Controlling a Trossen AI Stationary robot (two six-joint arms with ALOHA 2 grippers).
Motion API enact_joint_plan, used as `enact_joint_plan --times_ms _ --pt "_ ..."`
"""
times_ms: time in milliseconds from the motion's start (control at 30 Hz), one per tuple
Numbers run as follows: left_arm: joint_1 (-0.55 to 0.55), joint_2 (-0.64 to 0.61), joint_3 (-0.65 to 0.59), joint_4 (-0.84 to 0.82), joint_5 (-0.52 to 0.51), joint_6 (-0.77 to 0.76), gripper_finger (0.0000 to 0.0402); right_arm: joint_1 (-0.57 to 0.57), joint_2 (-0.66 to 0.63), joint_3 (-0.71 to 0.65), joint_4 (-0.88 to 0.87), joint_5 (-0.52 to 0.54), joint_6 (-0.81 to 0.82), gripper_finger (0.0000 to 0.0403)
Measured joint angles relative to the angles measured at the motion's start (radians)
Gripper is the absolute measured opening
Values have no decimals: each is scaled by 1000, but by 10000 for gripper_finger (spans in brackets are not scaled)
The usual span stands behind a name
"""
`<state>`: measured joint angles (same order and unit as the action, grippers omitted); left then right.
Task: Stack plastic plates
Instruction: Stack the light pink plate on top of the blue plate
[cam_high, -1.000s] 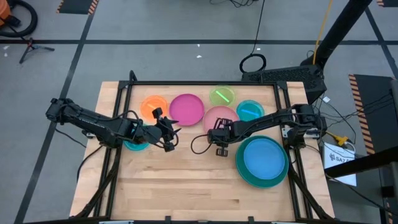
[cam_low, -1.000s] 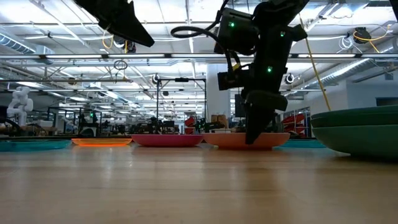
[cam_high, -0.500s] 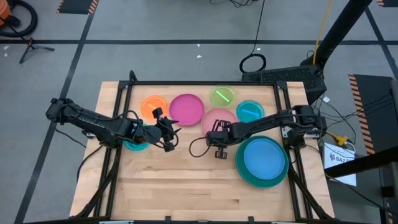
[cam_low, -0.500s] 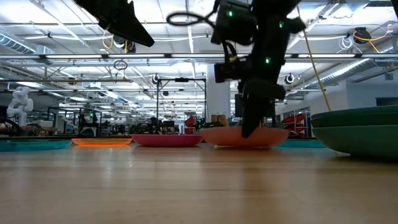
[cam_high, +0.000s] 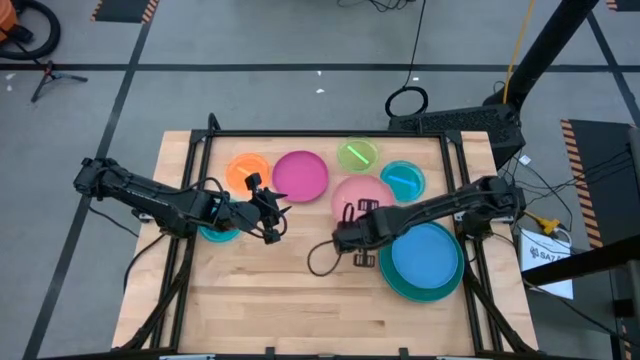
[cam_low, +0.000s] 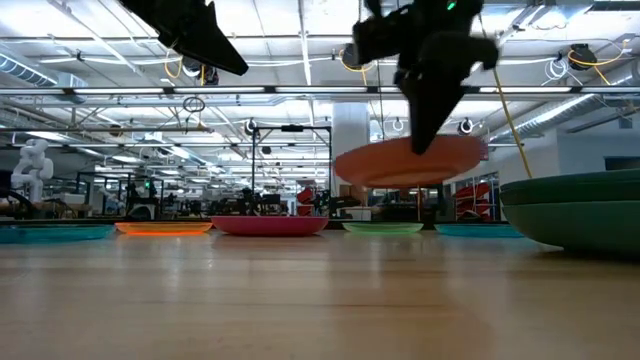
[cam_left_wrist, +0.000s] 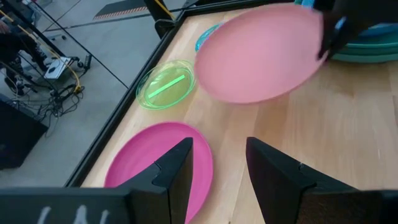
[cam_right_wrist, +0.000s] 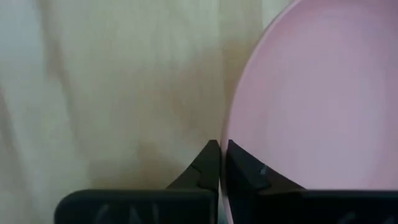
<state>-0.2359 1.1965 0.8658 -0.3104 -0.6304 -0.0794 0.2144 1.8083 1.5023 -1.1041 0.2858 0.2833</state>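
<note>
My right gripper (cam_high: 348, 230) is shut on the pink plate (cam_high: 366, 194), which hangs in the air in the low view (cam_low: 410, 163). My left gripper (cam_high: 271, 216) waits open above the table's left half, partly over a teal plate (cam_high: 216, 234). On the table's far part lie an orange plate (cam_high: 247, 170), a magenta plate (cam_high: 300, 175), a lime plate (cam_high: 357, 154) and a light blue plate (cam_high: 403, 178). A large blue plate (cam_high: 424, 256) rests inside a large teal plate (cam_high: 398, 286) at the right. My right gripper pinches the pink plate's rim (cam_right_wrist: 231, 134) between its two fingers, on the plate's near-left side. The fingers (cam_low: 428, 132) come down at it from above. The plate is lifted clear of the table and sits almost level, slightly tilted.
The near half of the wooden table (cam_high: 290, 300) holds no plates but the large blue and teal ones at the right. A raised black frame (cam_high: 325, 134) runs along the table's far and side edges. A loose black cable (cam_high: 318, 258) trails from the right arm above the wood.
My right gripper has risen and moved a little toward the table's near edge, after closing on the pink plate. The plate, which lay on the table a second ago, is now lifted clear, high above the wood in the low view.
</note>
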Motion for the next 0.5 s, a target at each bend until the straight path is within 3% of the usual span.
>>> enact_joint_plan --times_ms 233,500 --pt "0 0 0 0 0 -11 154 86 -81 2 -171 16 116 6" --pt "0 0 0 0 0 -19 154 235 -211 -79 -179 28 298 6"
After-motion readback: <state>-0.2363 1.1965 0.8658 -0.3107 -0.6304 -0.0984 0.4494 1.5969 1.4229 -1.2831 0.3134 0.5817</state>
